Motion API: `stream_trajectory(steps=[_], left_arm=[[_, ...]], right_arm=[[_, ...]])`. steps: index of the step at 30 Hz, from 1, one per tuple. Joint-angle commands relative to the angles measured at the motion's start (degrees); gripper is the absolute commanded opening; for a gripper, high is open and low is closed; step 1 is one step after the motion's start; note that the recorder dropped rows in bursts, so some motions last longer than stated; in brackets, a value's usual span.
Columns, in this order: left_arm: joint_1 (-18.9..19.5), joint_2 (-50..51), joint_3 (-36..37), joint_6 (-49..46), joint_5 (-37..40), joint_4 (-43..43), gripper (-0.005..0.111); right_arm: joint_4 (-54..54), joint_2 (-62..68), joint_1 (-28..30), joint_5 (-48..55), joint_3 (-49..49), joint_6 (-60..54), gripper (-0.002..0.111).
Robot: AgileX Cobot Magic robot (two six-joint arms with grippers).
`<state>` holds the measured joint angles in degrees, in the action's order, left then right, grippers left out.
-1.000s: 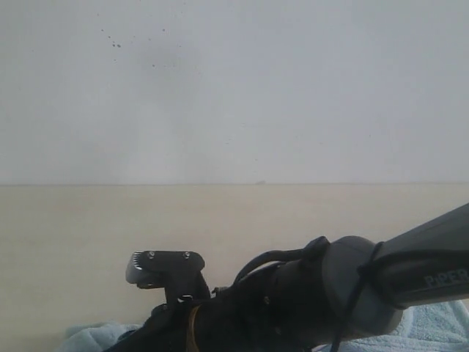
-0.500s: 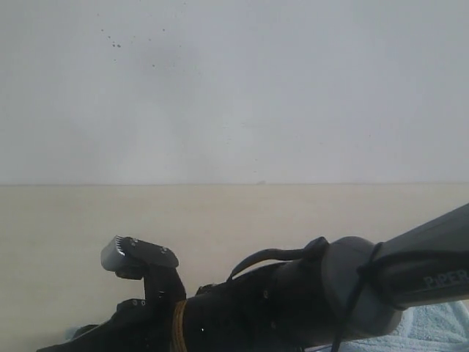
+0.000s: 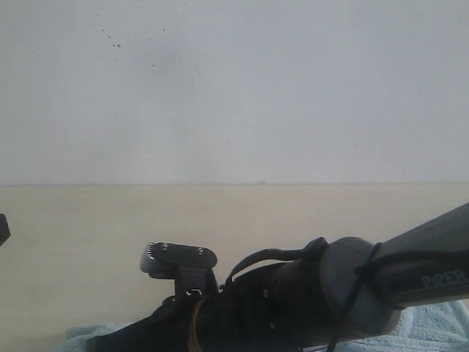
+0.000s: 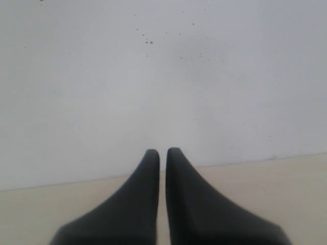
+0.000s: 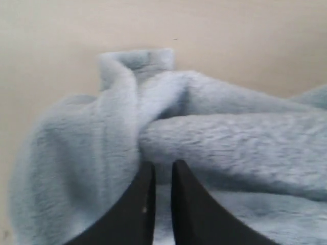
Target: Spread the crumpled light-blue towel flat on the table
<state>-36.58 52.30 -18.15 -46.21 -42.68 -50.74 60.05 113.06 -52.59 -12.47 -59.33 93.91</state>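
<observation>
The exterior camera sat low, looking level across the table (image 3: pixel 73 242) at the wall (image 3: pixel 234 88), an arm (image 3: pixel 330 293) close before it. The left wrist camera shared that wall and table edge. The right wrist camera looked down, close upon the towel (image 5: pixel 230 143).

Soft, even light, hazy pictures; the close-up towel (image 5: pixel 214 148) looks blurred.

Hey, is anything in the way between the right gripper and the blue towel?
Nothing visible. In the right wrist view the right gripper, its tips nearly closed, sits right at a bunched fold of the towel, with only the table beyond it.
</observation>
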Motion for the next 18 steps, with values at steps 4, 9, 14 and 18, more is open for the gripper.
stream_trajectory(steps=[4,9,14,18], left_arm=[[0.0,0.1,0.1,1.2,0.9,1.2,0.005],[0.0,0.1,0.1,1.6,-0.7,1.3,0.005],[0.0,0.1,0.1,1.6,-1.0,1.3,0.005],[0.0,0.1,0.1,1.6,-1.0,1.3,0.005]], right_arm=[[0.2,5.2,0.0,-18.8,-3.4,6.2,0.0],[2.5,6.5,0.0,-33.1,-4.5,6.5,0.0],[7.7,4.9,1.1,-28.2,-5.3,5.3,0.0],[8.2,4.7,1.7,-13.9,-5.3,8.3,0.0]])
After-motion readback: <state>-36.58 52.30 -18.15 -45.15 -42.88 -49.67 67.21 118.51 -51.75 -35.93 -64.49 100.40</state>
